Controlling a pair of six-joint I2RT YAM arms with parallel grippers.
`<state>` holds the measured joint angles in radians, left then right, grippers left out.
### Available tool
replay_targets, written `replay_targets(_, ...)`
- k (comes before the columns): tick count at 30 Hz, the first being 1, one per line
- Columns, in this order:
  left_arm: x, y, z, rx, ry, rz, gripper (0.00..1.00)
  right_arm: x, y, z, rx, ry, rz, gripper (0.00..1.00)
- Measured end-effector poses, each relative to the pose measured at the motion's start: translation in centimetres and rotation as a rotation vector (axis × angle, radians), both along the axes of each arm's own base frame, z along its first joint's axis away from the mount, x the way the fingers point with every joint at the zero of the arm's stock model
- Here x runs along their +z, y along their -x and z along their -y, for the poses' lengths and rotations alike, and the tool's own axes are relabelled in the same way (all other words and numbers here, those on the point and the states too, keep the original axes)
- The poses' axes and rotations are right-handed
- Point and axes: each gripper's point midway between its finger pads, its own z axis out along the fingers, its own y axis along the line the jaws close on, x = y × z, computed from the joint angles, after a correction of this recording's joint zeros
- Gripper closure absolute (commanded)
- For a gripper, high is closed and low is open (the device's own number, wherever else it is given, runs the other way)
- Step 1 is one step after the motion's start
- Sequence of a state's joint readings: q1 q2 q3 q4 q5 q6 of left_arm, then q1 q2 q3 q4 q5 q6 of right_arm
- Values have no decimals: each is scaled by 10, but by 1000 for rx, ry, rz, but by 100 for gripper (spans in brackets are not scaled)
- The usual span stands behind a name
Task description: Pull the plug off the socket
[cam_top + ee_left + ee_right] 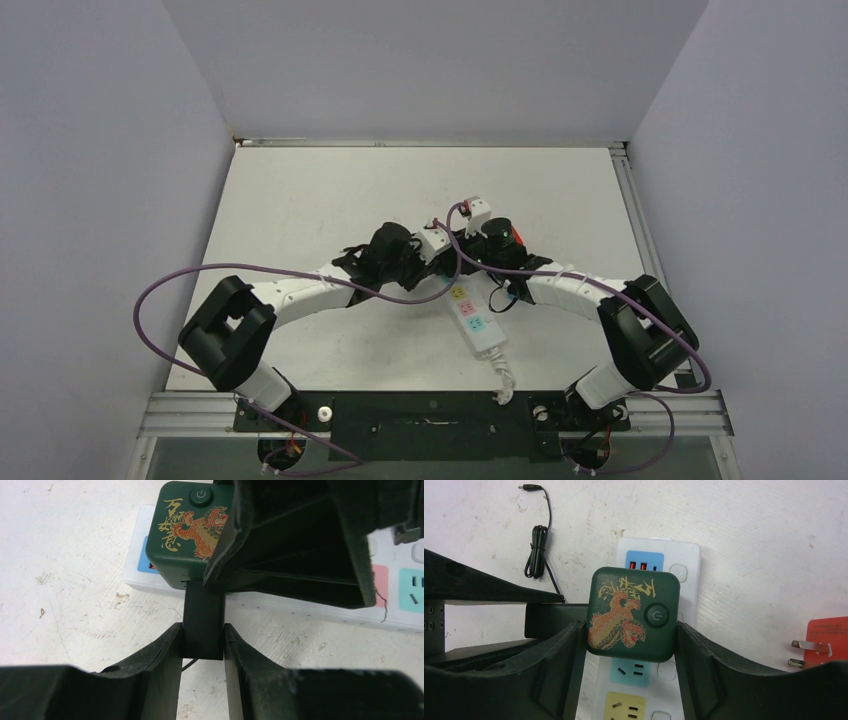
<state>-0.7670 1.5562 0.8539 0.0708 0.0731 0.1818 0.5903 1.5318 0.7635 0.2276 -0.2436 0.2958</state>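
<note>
The right gripper (631, 635) clamps 2 sides of the dark green square dragon-printed plug (631, 614), held in the air above the USB end of the long white pastel-outlet socket strip (690, 592) between the arms, while the left gripper (202, 640) pinches its black rectangular side stub (202, 610), likely to keep the plug steady.

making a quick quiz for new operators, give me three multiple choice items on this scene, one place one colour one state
1. Where is the plug? A on the socket; B on bare table; C hanging in the air.
2. Colour of the plug's body? A white; B dark green; C yellow.
3. State of the right gripper? A wide open; B out of view; C shut on the plug.
Answers: C, the grippers hold it above the socket; B, green around a gold dragon; C, both fingers press its sides.
</note>
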Motion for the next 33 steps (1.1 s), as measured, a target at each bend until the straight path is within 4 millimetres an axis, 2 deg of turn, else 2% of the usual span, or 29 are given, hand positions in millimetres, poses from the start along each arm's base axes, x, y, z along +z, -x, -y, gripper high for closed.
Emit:
replay_targets(9,6,4,-4,-79,13,-87,100,4,13,-2,64,-69,21,95)
replay_targets(17,5,8,-7,-105,5,-119,100,4,17,-4,92,-82,16,95)
replay_targets(33,2,2,5,15,-52,-32,100,0,-1,4,-15,-37,9,95)
